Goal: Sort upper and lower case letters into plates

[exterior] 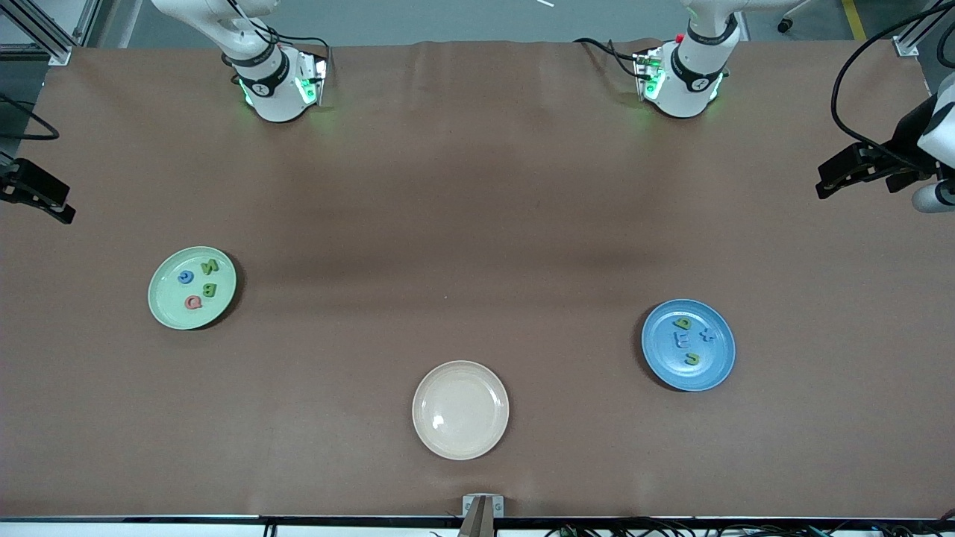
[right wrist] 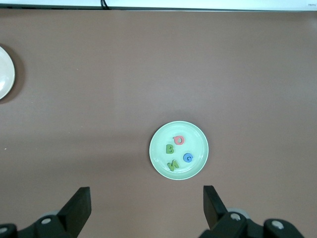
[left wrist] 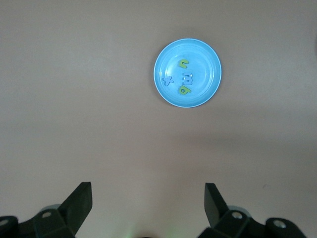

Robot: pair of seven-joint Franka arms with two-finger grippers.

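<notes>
The pale green plate lies toward the right arm's end of the table. It holds a green N, a blue letter, a green B and the pink Q. The blue plate lies toward the left arm's end and holds several small letters, two green and two blue. My left gripper is open and empty, high over bare table with the blue plate in its view. My right gripper is open and empty, high over bare table with the green plate in its view.
An empty cream-beige plate lies near the table's front edge, between the two other plates; its rim shows in the right wrist view. My black grippers hang over both ends of the table.
</notes>
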